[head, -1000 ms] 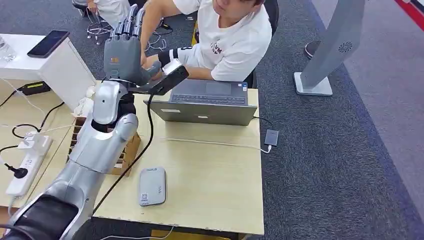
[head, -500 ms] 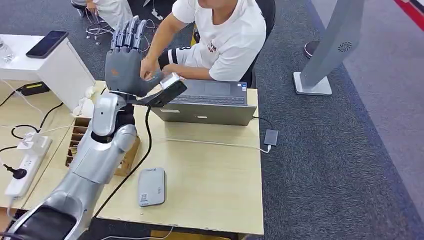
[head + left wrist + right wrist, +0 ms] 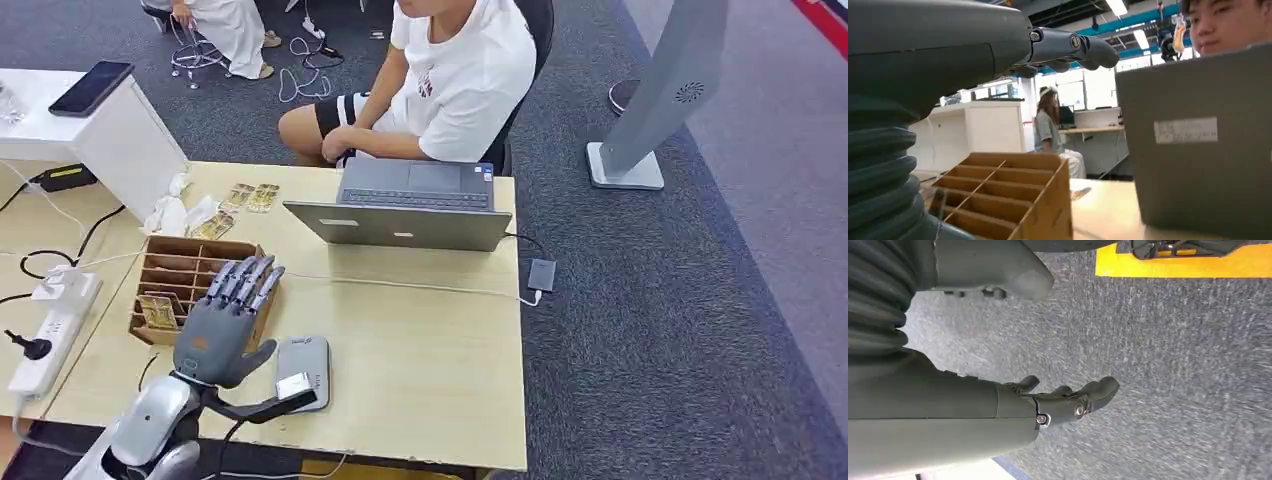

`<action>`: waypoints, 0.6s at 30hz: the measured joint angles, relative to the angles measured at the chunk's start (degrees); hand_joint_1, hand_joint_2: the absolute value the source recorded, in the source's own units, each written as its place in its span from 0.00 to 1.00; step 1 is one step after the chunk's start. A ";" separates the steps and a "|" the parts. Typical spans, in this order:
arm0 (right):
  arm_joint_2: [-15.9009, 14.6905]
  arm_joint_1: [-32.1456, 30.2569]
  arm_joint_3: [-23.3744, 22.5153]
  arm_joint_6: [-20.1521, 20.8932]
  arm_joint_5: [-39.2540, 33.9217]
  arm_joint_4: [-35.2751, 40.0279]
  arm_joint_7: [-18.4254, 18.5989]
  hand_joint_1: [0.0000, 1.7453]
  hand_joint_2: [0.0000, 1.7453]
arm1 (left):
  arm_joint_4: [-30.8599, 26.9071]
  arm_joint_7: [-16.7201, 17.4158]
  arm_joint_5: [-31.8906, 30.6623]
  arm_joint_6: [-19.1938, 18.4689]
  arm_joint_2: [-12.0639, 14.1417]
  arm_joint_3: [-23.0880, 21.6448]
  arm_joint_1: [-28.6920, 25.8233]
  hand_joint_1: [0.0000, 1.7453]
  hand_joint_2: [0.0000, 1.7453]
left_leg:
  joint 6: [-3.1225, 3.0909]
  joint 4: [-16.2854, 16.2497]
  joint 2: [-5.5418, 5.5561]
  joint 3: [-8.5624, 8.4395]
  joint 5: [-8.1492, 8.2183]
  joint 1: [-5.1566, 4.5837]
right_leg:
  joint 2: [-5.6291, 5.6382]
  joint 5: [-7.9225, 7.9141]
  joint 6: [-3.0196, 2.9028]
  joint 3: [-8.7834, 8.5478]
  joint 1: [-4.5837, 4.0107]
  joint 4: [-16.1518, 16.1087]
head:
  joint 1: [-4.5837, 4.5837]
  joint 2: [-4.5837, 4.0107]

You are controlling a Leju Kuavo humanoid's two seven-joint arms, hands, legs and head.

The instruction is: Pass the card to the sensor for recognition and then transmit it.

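The cards (image 3: 160, 310) lie in the compartments of a brown wooden organiser box (image 3: 190, 262) at the left part of the desk (image 3: 420, 360); a few more cards (image 3: 250, 196) lie flat on the desk beyond the box, near a crumpled white tissue (image 3: 175, 213). The grey sensor (image 3: 304, 372) lies flat near the front edge of the desk, just right of the box.

The left hand (image 3: 228, 320) hovers over the near right corner of the box, palm down, fingers spread and straight, holding nothing; its thumb reaches towards the sensor. In the left wrist view the fingers (image 3: 1083, 47) extend above the box (image 3: 1013, 195) with nothing between them. The right hand (image 3: 1058, 402) hangs over grey carpet (image 3: 1173, 365), fingers loosely curled; it seems to hold nothing, though the far side of the fingers is hidden.

An open grey laptop (image 3: 410, 205) stands at the far edge of the desk, its screen back facing the robot. A person in a white shirt (image 3: 460, 80) sits behind it. A thin white cable (image 3: 420, 285) runs across the desk to a small dark device (image 3: 543, 274) on the floor side. At the far left a white power strip (image 3: 55, 330) lies on another desk, and a black phone (image 3: 96, 87) rests on a white cabinet.
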State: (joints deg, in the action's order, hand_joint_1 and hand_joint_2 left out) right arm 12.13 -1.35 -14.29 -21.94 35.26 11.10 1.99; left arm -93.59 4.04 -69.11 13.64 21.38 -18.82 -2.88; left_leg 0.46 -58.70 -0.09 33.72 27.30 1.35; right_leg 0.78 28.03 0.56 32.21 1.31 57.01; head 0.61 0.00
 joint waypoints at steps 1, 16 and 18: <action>0.07 -0.06 -0.11 -0.04 -0.24 0.02 0.00 0.00 1.00 | -0.70 -0.02 -0.13 0.09 0.31 0.33 -1.37 0.00 1.00 | 0.00 0.00 0.04 0.01 0.00 0.00 | -0.05 0.00 0.00 -0.02 0.00 -0.01 | 0.02 0.00; 0.59 -0.38 -1.57 -0.79 0.78 0.79 0.26 0.00 1.00 | -5.00 3.26 -0.68 -2.49 2.21 5.07 -8.97 0.00 1.00 | 0.00 0.00 0.09 -0.02 -0.01 0.01 | -0.11 -0.01 0.00 -0.06 -0.01 0.02 | 0.00 -0.02; 0.63 -0.38 -1.62 -0.81 1.03 0.85 0.46 0.00 1.00 | -4.94 4.46 -1.38 -4.22 2.27 5.33 -8.95 0.00 1.00 | 0.00 0.00 0.09 -0.02 -0.01 0.00 | -0.11 -0.01 0.00 -0.06 0.00 0.02 | 0.00 -0.02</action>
State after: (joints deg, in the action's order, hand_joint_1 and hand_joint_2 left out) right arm 12.76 -1.73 -15.91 -22.75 36.28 11.96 2.45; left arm -98.53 8.50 -70.49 9.42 23.65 -13.49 -11.83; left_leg 0.47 -58.70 0.00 33.70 27.29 1.35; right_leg 0.67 28.02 0.57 32.15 1.30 57.03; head 0.61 -0.02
